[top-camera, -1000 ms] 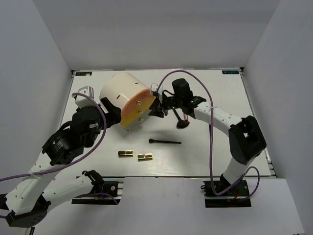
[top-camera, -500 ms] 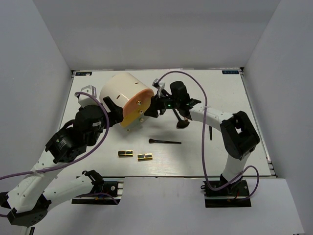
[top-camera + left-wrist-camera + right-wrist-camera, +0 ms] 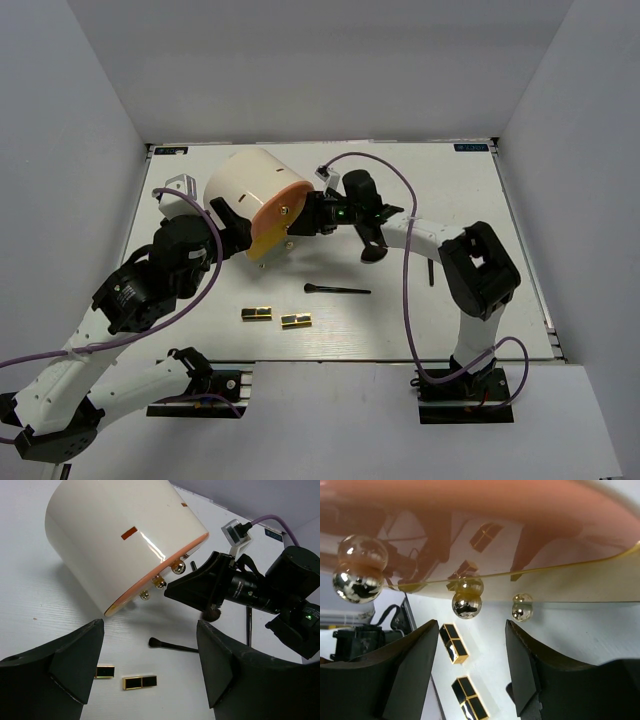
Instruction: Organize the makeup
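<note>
The big cream cylinder [image 3: 250,190] lies tilted, its orange face [image 3: 277,222] turned towards my right gripper [image 3: 303,226]. That gripper is open, and a gold knob [image 3: 466,605] on the face sits just ahead of the gap between its fingers [image 3: 415,665]. My left gripper [image 3: 150,625] is open at the front left of the cylinder [image 3: 115,535] with only table between its fingers. Of the makeup, two gold-and-black cases [image 3: 257,313] [image 3: 295,321] lie near the front. A slim black brush [image 3: 337,290] lies beyond them, and a bushy-headed brush [image 3: 372,252] lies under the right arm.
Another thin black stick [image 3: 431,272] lies to the right, beside the right arm's elbow. Two further gold knobs [image 3: 522,611] [image 3: 357,580] stand on the orange face. White walls close in the table [image 3: 480,200] on three sides.
My right gripper has opened and moved left, up to the knobs on the orange face. The left arm and the cylinder have barely shifted.
</note>
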`<state>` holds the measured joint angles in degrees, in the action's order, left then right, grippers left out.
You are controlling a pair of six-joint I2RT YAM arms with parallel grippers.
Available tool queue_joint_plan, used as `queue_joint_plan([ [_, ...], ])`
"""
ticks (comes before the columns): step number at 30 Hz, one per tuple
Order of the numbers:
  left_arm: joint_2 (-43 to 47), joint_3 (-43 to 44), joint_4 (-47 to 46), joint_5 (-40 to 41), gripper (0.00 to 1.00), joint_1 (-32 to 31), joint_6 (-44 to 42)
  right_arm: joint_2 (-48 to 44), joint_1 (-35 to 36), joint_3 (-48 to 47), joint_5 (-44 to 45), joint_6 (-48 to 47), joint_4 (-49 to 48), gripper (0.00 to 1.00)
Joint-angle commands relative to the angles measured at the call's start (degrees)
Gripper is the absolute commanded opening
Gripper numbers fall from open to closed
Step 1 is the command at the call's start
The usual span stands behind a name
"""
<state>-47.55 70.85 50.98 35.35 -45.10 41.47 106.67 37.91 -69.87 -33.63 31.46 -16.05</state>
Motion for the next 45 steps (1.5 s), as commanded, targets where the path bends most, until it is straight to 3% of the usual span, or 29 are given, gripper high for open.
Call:
queue_joint_plan([
  [1,0.44,0.43,0.26,0.07,0.85,0.19,0.54,1.25,0.23,-1.15,1.02,6.50,-3.54,0.62],
  [20,0.00,0.96,0.61,0.15,0.85,0.19,0.71,4.95,1.20,-5.28,1.46,10.46,-7.23,0.51],
  [27,-0.26,0.87,0.17,0.07,0.85,0.19,0.63,5.21,1.20,-5.02,1.20,11.25,-9.17,0.36],
  [30,-0.26,0.78,0.17,0.07,0.85,0.19,0.63,4.78,0.94,-4.14,0.49,11.16,-10.40,0.23],
  [34,-0.18,0.34,-0.35,-0.37,0.85,0.19,0.71,2.84,0.67,-1.60,0.05,10.55,-10.49,0.17],
  [45,0.09,-2.64,-3.17,-3.10,0.86,-0.34,0.28,-7.97,-1.17,11.50,-0.39,9.14,-11.10,0.17],
])
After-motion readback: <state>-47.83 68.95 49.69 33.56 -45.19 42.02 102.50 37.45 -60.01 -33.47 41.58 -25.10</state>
